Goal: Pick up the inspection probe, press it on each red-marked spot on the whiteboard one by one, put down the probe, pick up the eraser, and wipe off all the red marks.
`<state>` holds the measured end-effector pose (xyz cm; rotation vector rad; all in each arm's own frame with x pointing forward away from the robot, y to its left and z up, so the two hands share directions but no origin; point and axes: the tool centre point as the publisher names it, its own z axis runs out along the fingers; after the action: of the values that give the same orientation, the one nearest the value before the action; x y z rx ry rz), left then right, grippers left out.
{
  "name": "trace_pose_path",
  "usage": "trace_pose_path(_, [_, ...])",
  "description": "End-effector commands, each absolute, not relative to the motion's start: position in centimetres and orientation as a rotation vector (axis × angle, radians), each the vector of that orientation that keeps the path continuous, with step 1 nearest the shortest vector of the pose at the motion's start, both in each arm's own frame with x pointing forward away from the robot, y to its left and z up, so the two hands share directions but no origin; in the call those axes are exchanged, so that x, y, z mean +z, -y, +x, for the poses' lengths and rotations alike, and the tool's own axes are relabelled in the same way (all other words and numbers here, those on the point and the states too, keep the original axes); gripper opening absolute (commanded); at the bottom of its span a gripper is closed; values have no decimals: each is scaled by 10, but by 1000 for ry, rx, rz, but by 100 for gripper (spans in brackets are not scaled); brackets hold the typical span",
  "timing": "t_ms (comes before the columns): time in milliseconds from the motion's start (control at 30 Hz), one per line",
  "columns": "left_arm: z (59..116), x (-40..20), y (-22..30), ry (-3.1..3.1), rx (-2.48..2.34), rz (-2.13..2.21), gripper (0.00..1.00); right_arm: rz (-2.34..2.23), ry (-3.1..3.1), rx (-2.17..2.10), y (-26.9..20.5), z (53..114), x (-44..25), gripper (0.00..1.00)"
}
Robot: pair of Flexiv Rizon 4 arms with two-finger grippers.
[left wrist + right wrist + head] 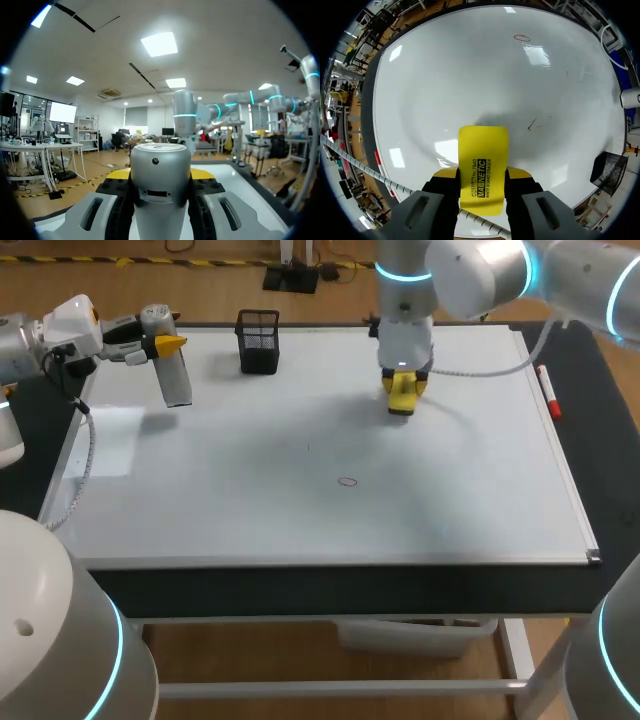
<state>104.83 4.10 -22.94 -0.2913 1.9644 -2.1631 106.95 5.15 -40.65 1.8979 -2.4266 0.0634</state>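
Note:
My left gripper (160, 343) is shut on the silver cylindrical probe (174, 375), held above the whiteboard's (250, 500) far left corner. In the left wrist view the probe (160, 185) stands between the fingers of my left gripper (160, 175). At the far middle of the board, my right gripper (404, 388) is shut on the yellow eraser (401, 400). The eraser (483, 162) sticks out from my right gripper (482, 175) toward the board. A small red circle (347, 481) is drawn near the board's middle, and this red circle (522, 38) lies well ahead of the eraser. A faint reddish stroke (532, 124) lies closer.
A black mesh pen holder (259, 341) stands at the far edge between the two grippers. A red marker (548, 392) lies on the right frame of the board. A white cable (480, 368) trails from my right arm over the far right of the board.

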Motion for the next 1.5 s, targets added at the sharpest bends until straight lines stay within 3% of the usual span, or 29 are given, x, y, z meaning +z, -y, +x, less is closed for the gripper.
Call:
trace_pose_path(33, [1047,-229,-40,-1961,-2160,-292,0,1859,2471,71,-21,1067,-392,0])
trace_pose_path(700, [1047,-229,-40,-1961,-2160,-292,0,1564,2652,3,68,1066,-396,0])
trace_pose_path(1500, [1047,-229,-40,-1961,-2160,-292,0,1511,2676,-35,79,1062,-397,0])
